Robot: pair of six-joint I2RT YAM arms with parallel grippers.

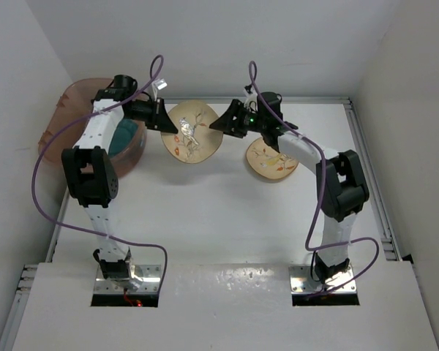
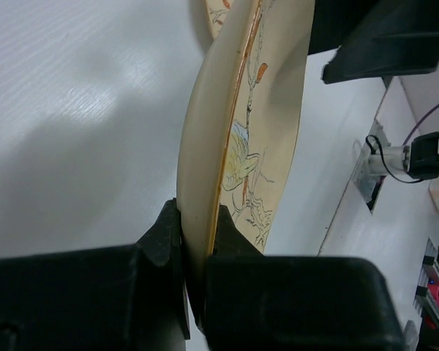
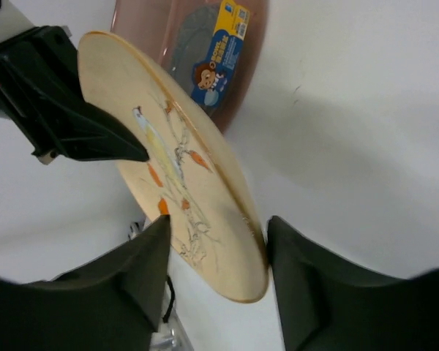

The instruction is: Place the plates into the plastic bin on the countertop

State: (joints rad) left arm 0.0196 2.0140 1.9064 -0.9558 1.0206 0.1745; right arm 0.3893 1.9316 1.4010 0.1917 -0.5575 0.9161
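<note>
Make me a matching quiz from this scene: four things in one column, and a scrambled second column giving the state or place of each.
Things:
1. left pincer
2. right pincer
3. plastic bin
4. second bird plate

States or places:
A. lying flat on the countertop
B. open, straddling the rim of the raised bird plate
C. clamped shut on the raised bird plate's rim
D. at the far left, with teal plates inside

Pairs: 1-C, 2-B, 3-D, 4-A
</note>
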